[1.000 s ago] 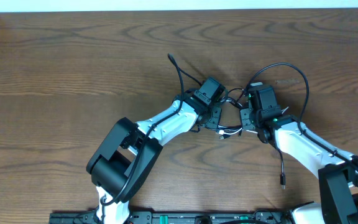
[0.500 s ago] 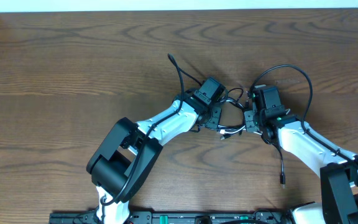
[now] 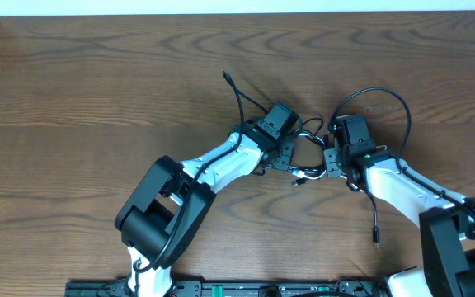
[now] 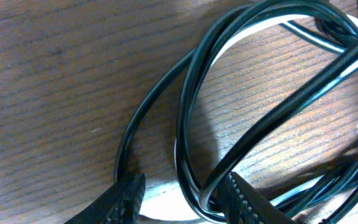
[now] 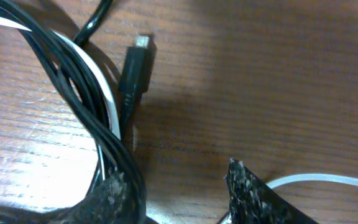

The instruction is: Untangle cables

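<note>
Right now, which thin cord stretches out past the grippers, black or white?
The long thin black cord: its plug end lies out on the table beyond the left gripper. The thin white cord sits bunched in the tangle.

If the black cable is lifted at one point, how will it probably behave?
Probably floppy: the black cable lies in loose curved loops, so it should sag on either side of a grip. It would likely drag the white cable along, since their strands cross. Its smooth, glossy jacket may slip in a light pinch.
</note>
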`<action>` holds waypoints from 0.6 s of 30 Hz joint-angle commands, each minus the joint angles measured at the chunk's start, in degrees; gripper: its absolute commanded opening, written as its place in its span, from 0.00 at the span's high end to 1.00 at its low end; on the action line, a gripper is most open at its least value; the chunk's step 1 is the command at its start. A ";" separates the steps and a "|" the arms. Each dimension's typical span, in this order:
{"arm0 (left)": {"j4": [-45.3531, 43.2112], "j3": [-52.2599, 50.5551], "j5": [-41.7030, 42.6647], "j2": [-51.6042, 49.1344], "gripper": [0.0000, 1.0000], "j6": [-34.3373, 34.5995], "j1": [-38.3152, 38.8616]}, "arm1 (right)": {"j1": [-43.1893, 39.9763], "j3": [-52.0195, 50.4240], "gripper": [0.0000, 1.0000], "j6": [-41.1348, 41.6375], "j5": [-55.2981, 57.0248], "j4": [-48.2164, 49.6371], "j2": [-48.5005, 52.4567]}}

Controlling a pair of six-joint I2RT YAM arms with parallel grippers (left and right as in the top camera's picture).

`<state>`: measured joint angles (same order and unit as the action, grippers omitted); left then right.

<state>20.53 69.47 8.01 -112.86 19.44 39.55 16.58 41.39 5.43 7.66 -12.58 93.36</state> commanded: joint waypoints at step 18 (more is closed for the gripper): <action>17.66 -1.01 -23.93 -3.15 0.57 3.91 -4.46 | -2.32 -1.01 0.59 9.27 29.05 -4.87 7.28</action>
<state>32.75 71.59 -4.69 -113.14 22.50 39.70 17.93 43.99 12.49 21.41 -13.96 96.75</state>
